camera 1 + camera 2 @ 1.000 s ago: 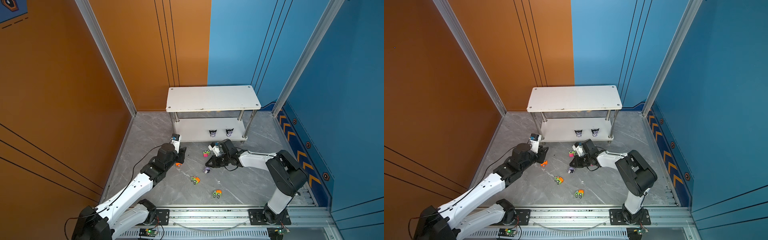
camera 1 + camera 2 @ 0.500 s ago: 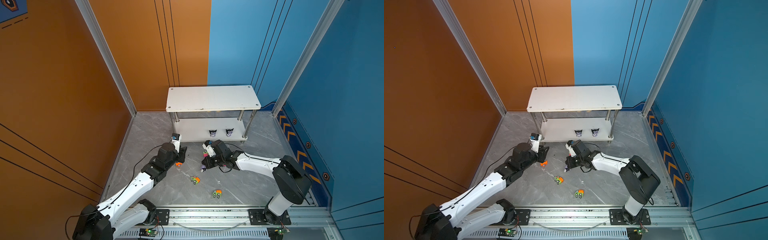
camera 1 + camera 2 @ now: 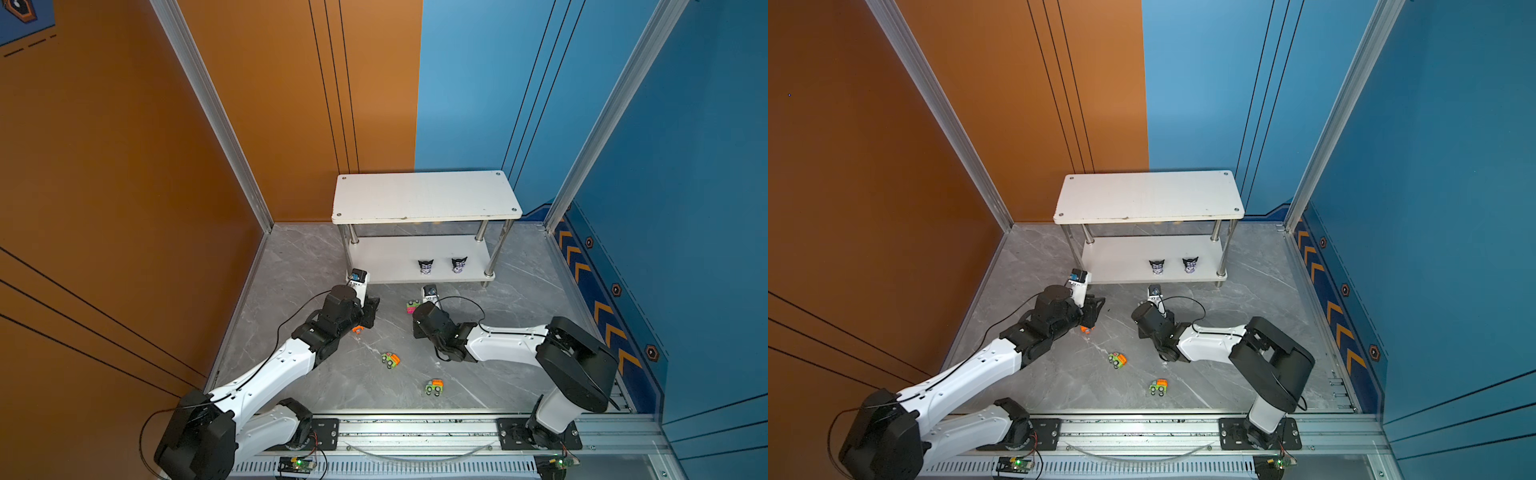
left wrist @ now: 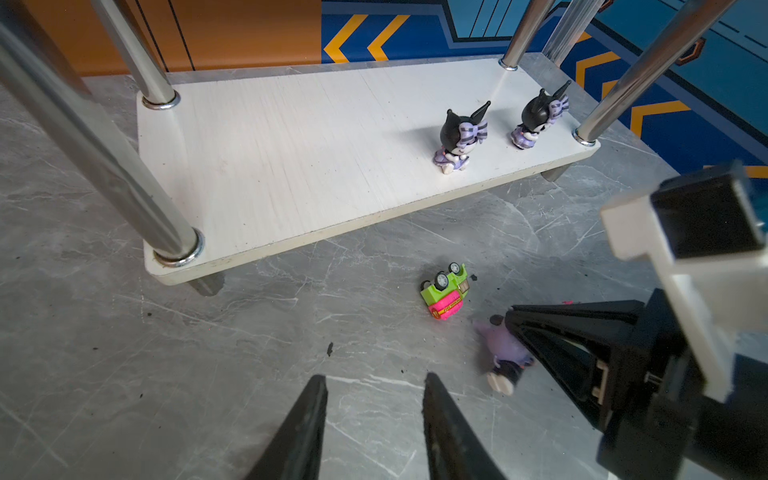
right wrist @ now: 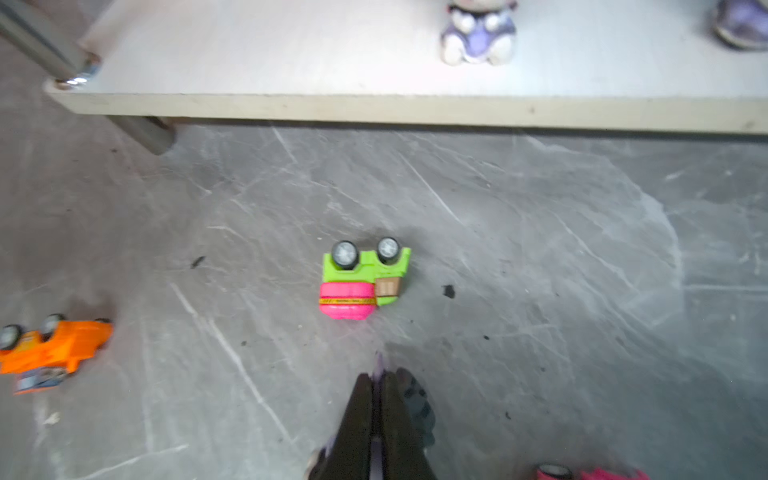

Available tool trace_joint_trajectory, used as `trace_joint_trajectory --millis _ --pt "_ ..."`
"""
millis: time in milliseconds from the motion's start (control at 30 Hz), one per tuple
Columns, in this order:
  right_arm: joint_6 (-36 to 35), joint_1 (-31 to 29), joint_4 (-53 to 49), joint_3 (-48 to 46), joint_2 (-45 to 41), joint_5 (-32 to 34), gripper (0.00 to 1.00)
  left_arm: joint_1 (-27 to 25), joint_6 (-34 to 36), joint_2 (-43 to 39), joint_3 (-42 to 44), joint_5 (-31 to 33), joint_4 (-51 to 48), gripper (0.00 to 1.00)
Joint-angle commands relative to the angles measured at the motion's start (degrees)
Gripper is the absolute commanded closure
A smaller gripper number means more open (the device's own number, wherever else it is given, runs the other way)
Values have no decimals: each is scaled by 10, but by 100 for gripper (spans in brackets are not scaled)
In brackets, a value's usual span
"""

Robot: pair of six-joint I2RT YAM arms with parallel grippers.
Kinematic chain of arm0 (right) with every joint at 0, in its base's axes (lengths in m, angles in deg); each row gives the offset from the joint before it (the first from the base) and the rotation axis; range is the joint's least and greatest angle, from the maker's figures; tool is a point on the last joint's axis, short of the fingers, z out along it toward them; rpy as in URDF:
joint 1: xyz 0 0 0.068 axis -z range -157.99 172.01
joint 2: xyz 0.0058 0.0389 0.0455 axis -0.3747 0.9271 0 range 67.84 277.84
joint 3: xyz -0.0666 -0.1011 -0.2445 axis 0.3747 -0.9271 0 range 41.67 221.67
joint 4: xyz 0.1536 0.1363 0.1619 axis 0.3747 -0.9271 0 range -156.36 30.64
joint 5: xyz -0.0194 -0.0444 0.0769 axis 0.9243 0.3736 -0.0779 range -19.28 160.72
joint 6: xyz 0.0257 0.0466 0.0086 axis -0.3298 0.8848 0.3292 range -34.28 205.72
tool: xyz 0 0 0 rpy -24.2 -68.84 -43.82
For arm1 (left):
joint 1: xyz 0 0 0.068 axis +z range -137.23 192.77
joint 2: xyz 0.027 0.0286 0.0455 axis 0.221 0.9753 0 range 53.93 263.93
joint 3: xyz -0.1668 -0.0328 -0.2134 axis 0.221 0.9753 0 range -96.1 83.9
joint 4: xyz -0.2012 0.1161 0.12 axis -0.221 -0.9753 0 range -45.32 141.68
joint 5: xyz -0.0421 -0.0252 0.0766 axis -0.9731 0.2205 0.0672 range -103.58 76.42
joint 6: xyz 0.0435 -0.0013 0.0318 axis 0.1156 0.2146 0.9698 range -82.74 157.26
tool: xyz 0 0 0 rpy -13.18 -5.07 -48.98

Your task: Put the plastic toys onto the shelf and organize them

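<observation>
1. Nearest the rail, a green-and-orange truck (image 3: 434, 386) and a second truck (image 3: 390, 359) lie on the grey floor (image 3: 291, 266), well apart.
2. The left gripper (image 4: 375, 376) has its fingers apart and empty. An orange car (image 5: 50, 349) lies tipped just beside it.
3. The right gripper (image 5: 376, 374) is nearly closed, pinching a purple sliver of the lying figurine (image 4: 500, 353). The feet point away from the shelf (image 3: 424, 195).
4. Between this gripper and the shelf, a pink-and-green truck (image 5: 361, 278) lies on its side. Its wheels face the shelf and its long axis runs parallel to the front edge.
5. On the lower tier (image 4: 291, 166), toward its right end, the inner figurine (image 3: 425, 266) and the outer figurine (image 3: 459, 264) stand upright. Both are black-eared and purple-bodied.
</observation>
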Motion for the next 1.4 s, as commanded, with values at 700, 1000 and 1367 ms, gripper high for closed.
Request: trace_joint_trajectory --millis 700,1000,1367 --pt "-15 -13 48 -69 -102 -76 57 -5 0 44 6 -28 34 59" --pt "-9 153 -66 -33 -166 -307 100 -94 24 163 -60 -27 36 77" --pt "-21 202 -107 60 -44 -450 100 -149 10 255 -109 -69 44 95"
